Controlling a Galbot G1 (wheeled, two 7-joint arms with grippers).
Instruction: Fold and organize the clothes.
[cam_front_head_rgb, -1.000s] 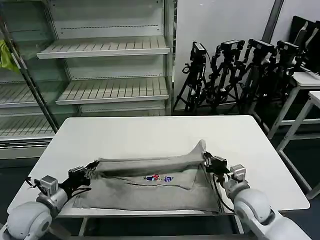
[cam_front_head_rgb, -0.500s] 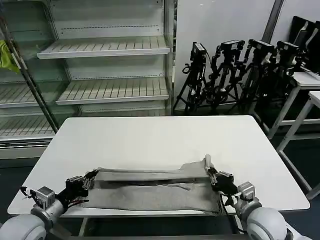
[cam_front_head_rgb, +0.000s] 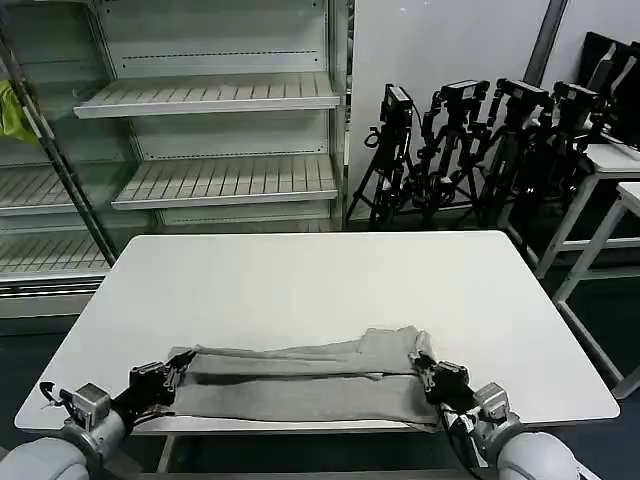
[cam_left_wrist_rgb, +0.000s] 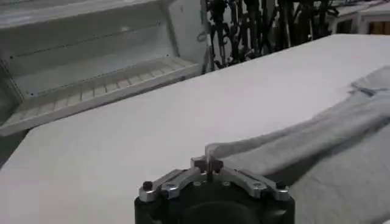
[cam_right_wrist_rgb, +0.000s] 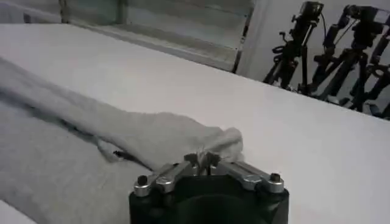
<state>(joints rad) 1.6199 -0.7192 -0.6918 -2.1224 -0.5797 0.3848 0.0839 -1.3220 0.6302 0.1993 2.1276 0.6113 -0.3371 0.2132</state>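
A light grey shirt (cam_front_head_rgb: 300, 385) lies folded in a long band along the near edge of the white table (cam_front_head_rgb: 310, 280). My left gripper (cam_front_head_rgb: 178, 362) is shut on the shirt's left end, low over the table. In the left wrist view the left gripper (cam_left_wrist_rgb: 208, 165) pinches a thin edge of the grey shirt (cam_left_wrist_rgb: 317, 140). My right gripper (cam_front_head_rgb: 420, 362) is shut on the shirt's right end. The right wrist view shows the right gripper (cam_right_wrist_rgb: 201, 161) clamped on a bunched fold of the shirt (cam_right_wrist_rgb: 152, 137). The chest print is hidden inside the fold.
Empty white shelving (cam_front_head_rgb: 210, 95) stands behind the table. A row of black tripods (cam_front_head_rgb: 480, 140) lines the back right, with another white table (cam_front_head_rgb: 615, 160) beyond. The far half of my table is bare.
Both grippers have pulled the raised shirt edge toward the near table edge and lowered it. The shirt went from a lifted flap showing the chest print to a flat folded band.
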